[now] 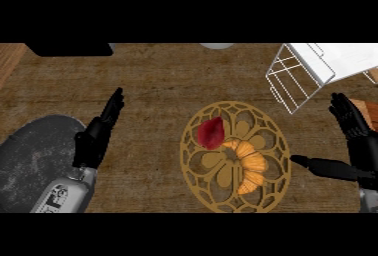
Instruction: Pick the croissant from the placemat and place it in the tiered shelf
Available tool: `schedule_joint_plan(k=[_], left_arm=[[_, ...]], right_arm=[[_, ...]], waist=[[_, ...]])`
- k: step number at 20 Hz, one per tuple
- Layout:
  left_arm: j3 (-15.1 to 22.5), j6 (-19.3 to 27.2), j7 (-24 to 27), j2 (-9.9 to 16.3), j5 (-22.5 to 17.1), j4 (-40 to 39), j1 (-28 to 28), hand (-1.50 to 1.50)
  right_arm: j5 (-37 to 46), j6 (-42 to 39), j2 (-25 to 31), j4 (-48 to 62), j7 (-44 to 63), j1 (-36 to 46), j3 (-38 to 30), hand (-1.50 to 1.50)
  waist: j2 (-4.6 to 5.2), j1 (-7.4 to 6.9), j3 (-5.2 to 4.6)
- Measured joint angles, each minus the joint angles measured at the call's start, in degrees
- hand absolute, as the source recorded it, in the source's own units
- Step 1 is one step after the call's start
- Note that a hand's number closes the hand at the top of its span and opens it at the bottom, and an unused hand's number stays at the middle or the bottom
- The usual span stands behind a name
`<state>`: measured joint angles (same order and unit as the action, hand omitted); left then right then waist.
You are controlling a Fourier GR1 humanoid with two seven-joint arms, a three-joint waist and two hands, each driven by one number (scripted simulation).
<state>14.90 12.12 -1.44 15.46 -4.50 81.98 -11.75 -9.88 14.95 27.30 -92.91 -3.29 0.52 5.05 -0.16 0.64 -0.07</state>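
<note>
My right hand (353, 131) is open beside the placemat (277, 150), fingers straight, thumb reaching toward its right edge, holding nothing. The croissant (249, 171) lies on the placemat, touching a dark red object (211, 132). My left hand (98, 134) rests open on the worktop (148, 75). The tiered shelf (303, 75) stands at upper right.

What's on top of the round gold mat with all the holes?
On the placemat lie a croissant and a dark red thing, touching at the croissant's upper end. What the red thing is, I cannot tell. The brown counter shows through the holes.
</note>
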Motion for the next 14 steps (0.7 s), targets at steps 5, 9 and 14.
schedule_joint_plan(k=[5,9,14], left_arm=[[-0.5,-0.6,0.4,-0.3,0.3,-0.1,0.4,0.0],[-1.1,-1.4,0.8,-0.3,0.1,-0.5,0.4,0.0],[-0.8,-1.3,1.1,-0.8,0.9,-0.8,0.6,0.0]], right_arm=[[3.1,-2.7,6.4,-10.0,13.7,0.9,2.9,-1.5],[6.0,-6.2,11.7,-15.4,25.1,3.5,5.7,-1.5],[8.3,-13.0,18.3,-22.2,39.4,7.8,10.4,-1.5]], waist=[[-0.03,-0.22,-0.04],[-0.01,-0.5,-0.08],[-0.02,-0.82,-0.13]])
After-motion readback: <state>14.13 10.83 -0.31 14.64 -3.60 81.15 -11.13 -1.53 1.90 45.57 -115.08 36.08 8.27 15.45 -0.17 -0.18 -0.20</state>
